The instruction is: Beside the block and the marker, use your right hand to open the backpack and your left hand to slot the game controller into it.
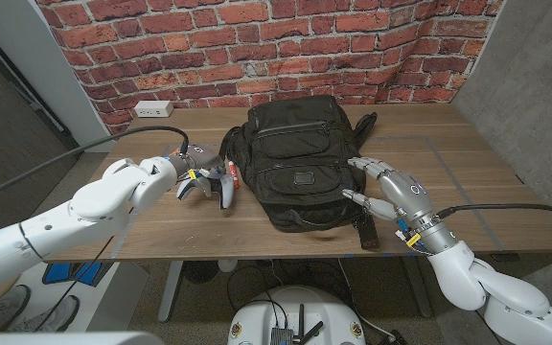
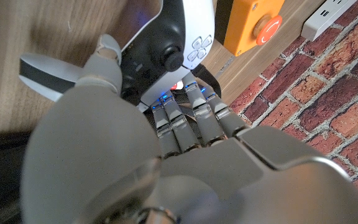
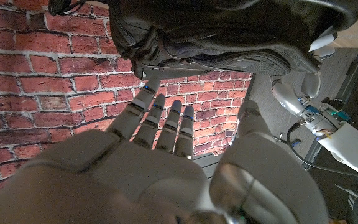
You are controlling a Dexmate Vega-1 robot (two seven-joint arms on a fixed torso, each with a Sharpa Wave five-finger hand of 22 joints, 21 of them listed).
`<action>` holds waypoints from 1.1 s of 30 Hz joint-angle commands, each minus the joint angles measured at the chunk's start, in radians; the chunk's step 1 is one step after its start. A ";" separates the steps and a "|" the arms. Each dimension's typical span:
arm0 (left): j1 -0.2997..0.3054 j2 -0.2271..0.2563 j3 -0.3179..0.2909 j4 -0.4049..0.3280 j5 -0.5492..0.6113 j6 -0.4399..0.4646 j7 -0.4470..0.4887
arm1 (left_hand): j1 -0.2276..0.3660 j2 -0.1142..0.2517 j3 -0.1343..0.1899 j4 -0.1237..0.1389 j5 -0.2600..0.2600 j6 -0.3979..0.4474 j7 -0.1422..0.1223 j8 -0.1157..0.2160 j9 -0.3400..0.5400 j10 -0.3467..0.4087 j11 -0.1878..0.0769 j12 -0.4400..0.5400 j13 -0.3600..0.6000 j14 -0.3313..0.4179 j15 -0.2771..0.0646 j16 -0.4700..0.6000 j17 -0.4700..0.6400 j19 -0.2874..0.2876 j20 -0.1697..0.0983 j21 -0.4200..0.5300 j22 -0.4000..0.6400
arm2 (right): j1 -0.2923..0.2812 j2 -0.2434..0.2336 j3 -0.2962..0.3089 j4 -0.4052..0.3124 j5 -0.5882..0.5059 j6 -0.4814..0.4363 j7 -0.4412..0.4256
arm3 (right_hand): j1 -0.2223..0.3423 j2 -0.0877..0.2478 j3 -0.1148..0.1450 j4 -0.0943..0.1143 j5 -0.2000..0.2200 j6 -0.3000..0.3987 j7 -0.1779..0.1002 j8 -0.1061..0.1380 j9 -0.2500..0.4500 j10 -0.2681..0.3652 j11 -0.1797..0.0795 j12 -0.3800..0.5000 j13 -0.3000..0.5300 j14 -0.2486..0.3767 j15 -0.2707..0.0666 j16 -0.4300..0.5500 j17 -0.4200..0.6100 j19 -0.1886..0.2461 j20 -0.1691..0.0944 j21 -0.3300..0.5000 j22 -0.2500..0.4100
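No words, brand names or numbers can be read anywhere. The game controller shows four small face buttons with faint symbols, too small to make out.

**Around the table: wall, sockets, stop button**

A wooden table stands against a red brick wall. Beyond the fingers of the left hand, an orange box with a red button sits on the wood. A white power strip lies past it, at the wall's foot. A grey concrete wall rises well to the right of the right hand. Faint tape lines cross the tabletop on that side.
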 commanded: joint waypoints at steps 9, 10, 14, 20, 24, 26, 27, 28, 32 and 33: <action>0.018 -0.007 0.000 -0.004 -0.003 0.013 0.003 | 0.071 0.110 0.014 0.003 0.005 0.113 -0.026 0.003 0.006 0.029 -0.013 0.006 0.004 0.010 -0.160 -0.005 0.004 -0.007 -0.163 -0.004 0.005 | -0.029 -0.045 0.007 -0.047 -0.098 -0.078 0.036 | 0.095 -0.035 0.014 -0.008 -0.005 0.012 -0.013 0.013 0.006 0.010 -0.003 -0.004 0.004 0.015 -0.067 -0.004 -0.001 0.014 -0.031 -0.002 0.001; 0.016 -0.007 0.001 -0.001 -0.005 0.008 0.004 | 0.071 0.110 0.014 0.003 0.005 0.113 -0.026 0.002 0.006 0.029 -0.013 0.006 0.004 0.010 -0.160 -0.005 0.004 -0.007 -0.163 -0.004 0.005 | -0.032 -0.049 0.007 -0.052 -0.105 -0.084 0.041 | 0.101 -0.038 0.014 -0.008 -0.005 0.012 -0.013 0.014 0.006 0.011 -0.003 -0.003 0.004 0.016 -0.068 -0.004 -0.002 0.014 -0.032 -0.002 0.001; 0.004 -0.016 0.008 0.011 -0.008 -0.003 0.006 | 0.071 0.110 0.015 0.003 0.005 0.114 -0.026 0.001 0.006 0.029 -0.013 0.006 0.003 0.011 -0.160 -0.006 0.003 -0.008 -0.163 -0.004 0.005 | -0.033 -0.049 0.002 -0.060 -0.121 -0.106 0.046 | 0.161 -0.064 0.019 -0.006 -0.004 0.034 -0.018 0.025 0.008 0.024 -0.002 -0.001 0.006 0.021 -0.069 -0.006 -0.003 0.021 -0.033 -0.002 0.001; -0.015 -0.022 0.018 0.027 -0.008 -0.025 0.008 | 0.070 0.112 0.016 0.004 0.005 0.115 -0.026 -0.002 0.006 0.029 -0.013 0.004 0.003 0.012 -0.160 -0.007 0.003 -0.009 -0.163 -0.003 0.005 | -0.026 -0.053 -0.012 -0.066 -0.152 -0.137 0.051 | 0.243 -0.070 0.032 -0.001 -0.004 0.055 -0.027 0.035 0.010 0.045 -0.012 0.003 0.009 0.040 -0.081 0.000 -0.001 0.034 -0.042 -0.001 0.002; -0.022 -0.025 0.022 0.035 -0.007 -0.031 0.005 | 0.070 0.112 0.017 0.003 0.005 0.116 -0.026 -0.004 0.006 0.030 -0.013 0.004 0.003 0.011 -0.160 -0.008 0.003 -0.009 -0.163 -0.003 0.005 | -0.023 -0.058 -0.019 -0.072 -0.171 -0.160 0.058 | 0.276 -0.071 0.036 0.000 -0.004 0.068 -0.032 0.040 0.011 0.058 -0.022 0.006 0.010 0.053 -0.090 0.006 0.001 0.045 -0.046 0.002 0.002; -0.022 -0.028 0.021 0.038 -0.010 -0.030 0.008 | 0.070 0.113 0.018 0.004 0.005 0.117 -0.026 -0.005 0.006 0.030 -0.013 0.004 0.003 0.012 -0.160 -0.008 0.003 -0.009 -0.162 -0.003 0.005 | -0.019 -0.064 -0.024 -0.075 -0.181 -0.167 0.061 | 0.287 -0.071 0.037 0.001 -0.004 0.073 -0.032 0.043 0.011 0.062 -0.023 0.007 0.010 0.054 -0.091 0.007 0.002 0.049 -0.047 0.003 0.003; -0.023 -0.027 0.022 0.040 -0.011 -0.036 0.012 | 0.070 0.113 0.018 0.004 0.005 0.116 -0.026 -0.006 0.006 0.030 -0.013 0.004 0.003 0.012 -0.160 -0.008 0.003 -0.009 -0.162 -0.003 0.005 | -0.016 -0.066 -0.028 -0.077 -0.188 -0.173 0.064 | 0.292 -0.071 0.038 0.001 -0.004 0.073 -0.032 0.043 0.011 0.063 -0.023 0.007 0.010 0.056 -0.093 0.008 0.003 0.049 -0.047 0.003 0.003; -0.022 -0.029 0.023 0.042 -0.012 -0.036 0.013 | 0.069 0.113 0.018 0.004 0.005 0.116 -0.026 -0.006 0.006 0.030 -0.013 0.004 0.003 0.012 -0.160 -0.008 0.003 -0.009 -0.162 -0.003 0.005 | -0.014 -0.068 -0.031 -0.078 -0.194 -0.177 0.066 | 0.300 -0.071 0.039 0.000 -0.003 0.074 -0.032 0.043 0.011 0.065 -0.025 0.007 0.010 0.057 -0.095 0.008 0.003 0.052 -0.049 0.003 0.003; -0.021 -0.033 0.026 0.046 -0.015 -0.034 0.015 | 0.069 0.114 0.019 0.004 0.005 0.116 -0.025 -0.008 0.007 0.031 -0.013 0.003 0.003 0.013 -0.160 -0.008 0.003 -0.010 -0.162 -0.002 0.005 | -0.001 -0.071 -0.048 -0.085 -0.218 -0.202 0.078 | 0.329 -0.072 0.042 0.000 -0.004 0.075 -0.037 0.043 0.011 0.072 -0.031 0.008 0.011 0.064 -0.101 0.012 0.005 0.056 -0.052 0.003 0.003; -0.020 -0.033 0.026 0.046 -0.015 -0.034 0.016 | 0.069 0.114 0.019 0.004 0.005 0.116 -0.025 -0.009 0.007 0.031 -0.013 0.003 0.003 0.013 -0.160 -0.008 0.003 -0.010 -0.162 -0.002 0.005 | 0.001 -0.071 -0.052 -0.086 -0.222 -0.207 0.081 | 0.343 -0.071 0.044 0.000 -0.004 0.076 -0.038 0.043 0.010 0.074 -0.033 0.008 0.012 0.069 -0.106 0.014 0.006 0.059 -0.054 0.004 0.003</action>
